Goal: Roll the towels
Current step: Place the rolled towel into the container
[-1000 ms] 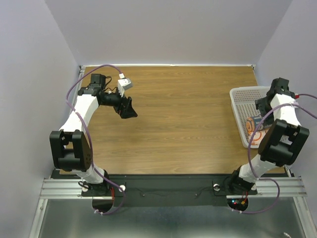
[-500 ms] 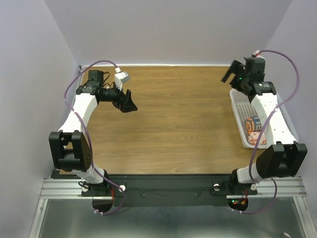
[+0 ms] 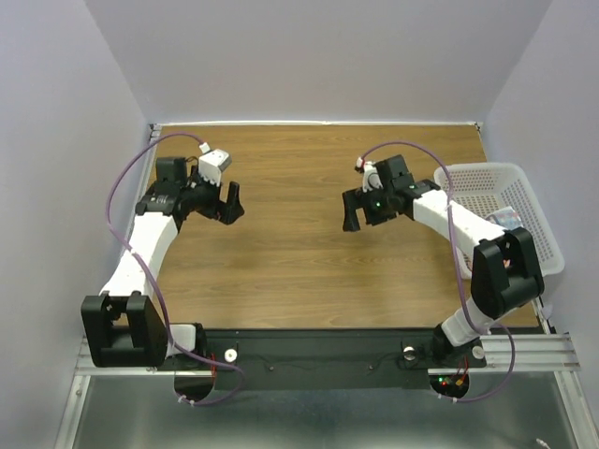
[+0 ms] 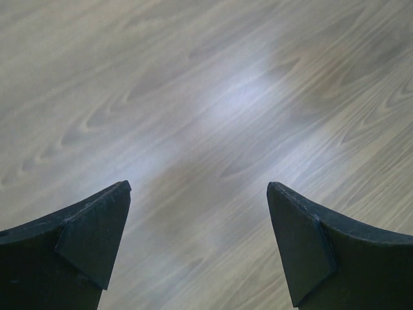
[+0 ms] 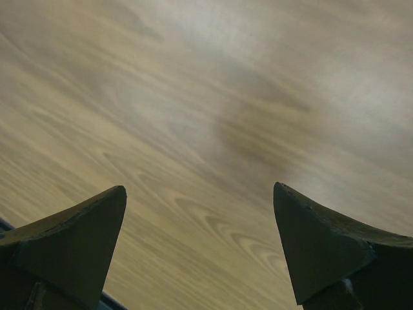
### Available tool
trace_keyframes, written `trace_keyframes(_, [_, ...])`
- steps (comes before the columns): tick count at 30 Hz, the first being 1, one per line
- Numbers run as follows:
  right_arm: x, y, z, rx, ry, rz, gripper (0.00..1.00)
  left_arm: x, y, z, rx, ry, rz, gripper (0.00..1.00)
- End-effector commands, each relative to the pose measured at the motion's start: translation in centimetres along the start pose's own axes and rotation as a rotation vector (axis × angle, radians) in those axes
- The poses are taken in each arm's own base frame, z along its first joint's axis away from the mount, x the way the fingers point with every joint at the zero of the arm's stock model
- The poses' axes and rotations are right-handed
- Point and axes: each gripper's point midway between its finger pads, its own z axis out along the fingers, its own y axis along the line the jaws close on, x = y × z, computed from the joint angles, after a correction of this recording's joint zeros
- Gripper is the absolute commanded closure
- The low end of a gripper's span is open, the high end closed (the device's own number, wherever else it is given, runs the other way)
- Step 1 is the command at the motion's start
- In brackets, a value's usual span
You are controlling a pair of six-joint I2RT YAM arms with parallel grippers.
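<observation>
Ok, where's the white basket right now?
In the top view, the white basket sits at the right edge of the table, partly hidden by the right arm. The right gripper is open over bare wood to its left.

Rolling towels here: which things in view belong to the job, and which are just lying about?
Job: left pincer, open; right pincer, open; rolled towels, partly visible in the white basket behind the right arm; the white basket, which holds them.
Lying about: wooden table.
</observation>
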Motion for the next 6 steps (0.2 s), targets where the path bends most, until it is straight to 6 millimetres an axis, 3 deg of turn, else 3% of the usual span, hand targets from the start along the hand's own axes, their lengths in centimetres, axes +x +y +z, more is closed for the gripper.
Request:
trace_keyframes(1, [-0.4, 0.8, -0.7, -0.048, -0.056, -0.058, 0.0, 2.8, 1.7, 0.1, -0.114, 0.03, 0.006, 0.01])
trace_keyframes(3, [-0.2, 1.1, -1.2, -0.052, -0.065, -0.061, 0.0, 3.9, 1.5, 0.0, -0.121, 0.034, 0.013, 0.01])
trace_keyframes(6, [-0.9, 1.4, -2.0, -0.05, -0.092, -0.06, 0.0, 3.5, 1.4, -0.4, -0.137, 0.002, 0.022, 0.01])
